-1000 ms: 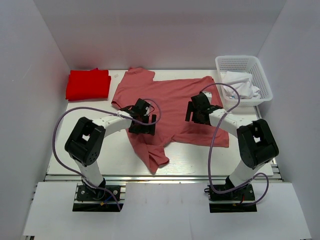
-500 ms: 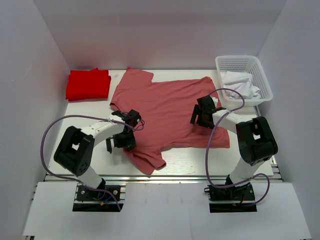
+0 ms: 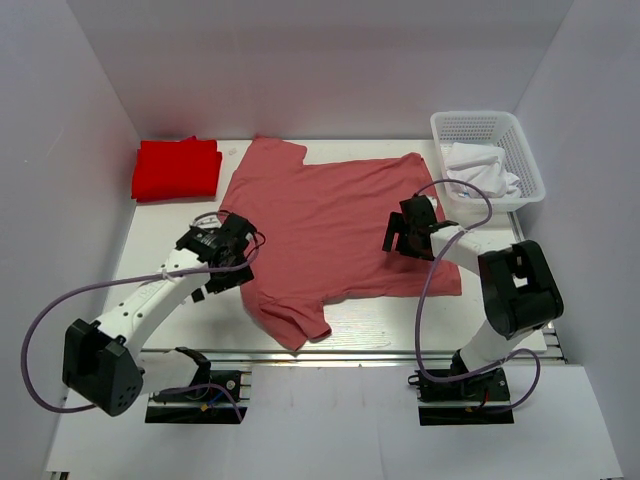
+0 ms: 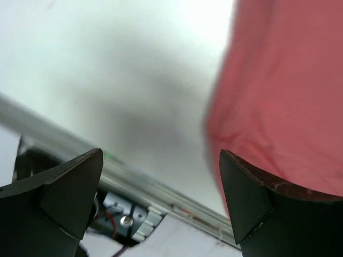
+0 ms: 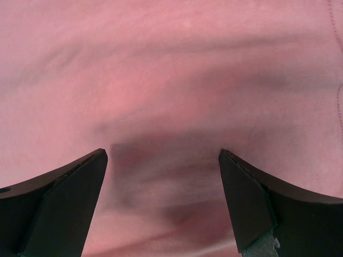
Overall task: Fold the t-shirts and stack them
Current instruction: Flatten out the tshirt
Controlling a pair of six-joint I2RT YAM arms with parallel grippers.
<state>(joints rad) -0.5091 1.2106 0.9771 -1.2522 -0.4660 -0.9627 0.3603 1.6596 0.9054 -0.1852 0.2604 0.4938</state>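
A dusty rose-pink t-shirt (image 3: 330, 215) lies spread flat across the middle of the table, one sleeve toward the front edge. A bright red t-shirt (image 3: 177, 168) sits folded at the back left. My left gripper (image 3: 222, 268) hangs open just off the pink shirt's left edge, over bare table; in the left wrist view the left gripper (image 4: 161, 160) is empty, with the pink shirt (image 4: 278, 107) to its right. My right gripper (image 3: 402, 238) hovers open over the shirt's right half. The right wrist view shows only pink cloth (image 5: 171, 69) under the empty right gripper (image 5: 163, 155).
A white mesh basket (image 3: 480, 117) holding white cloth (image 3: 482, 172) stands at the back right. The table's metal front rail (image 4: 161, 187) runs below the left gripper. White walls enclose the table on three sides.
My left arm has swung out leftward, carrying its open gripper off the pink shirt to its left edge. The shirt's lower part now lies flatter. My right gripper has drifted slightly right.
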